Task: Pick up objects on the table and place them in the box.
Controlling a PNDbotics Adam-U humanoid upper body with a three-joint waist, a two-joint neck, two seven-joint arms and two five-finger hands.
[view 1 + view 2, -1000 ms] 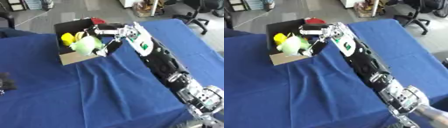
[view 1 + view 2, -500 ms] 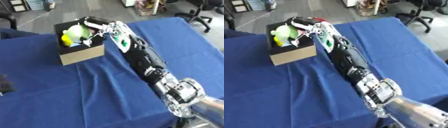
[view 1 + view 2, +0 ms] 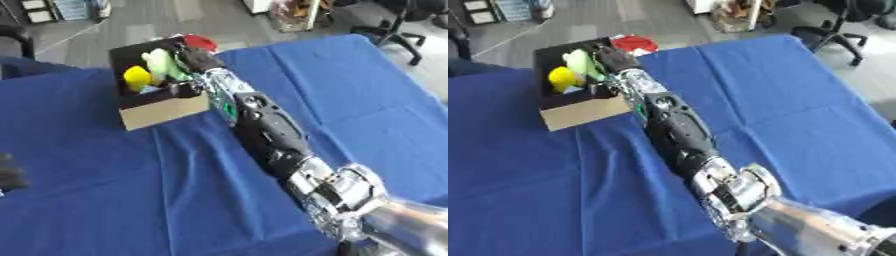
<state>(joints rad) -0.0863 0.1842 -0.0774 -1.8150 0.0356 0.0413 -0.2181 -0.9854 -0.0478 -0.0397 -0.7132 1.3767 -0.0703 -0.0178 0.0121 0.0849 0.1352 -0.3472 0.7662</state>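
An open cardboard box (image 3: 166, 111) with a black inside stands on the blue table at the upper left. My right arm stretches from the lower right up to it. My right hand (image 3: 198, 59) is over the box's right side, fingers and thumb open beside a pale green object (image 3: 161, 63) that sits low inside the box. A yellow object (image 3: 136, 78) lies in the box to its left. A red object (image 3: 633, 43) shows at the box's back right corner. A dark bit of my left hand (image 3: 9, 176) shows at the left edge.
The blue cloth (image 3: 367, 90) covers the whole table, with folds near the box. Beyond the far edge is grey floor with an office chair (image 3: 398, 20) and shelves.
My right hand has carried the pale green object from above the box's front right corner back and down into the box. The view has hardly shifted.
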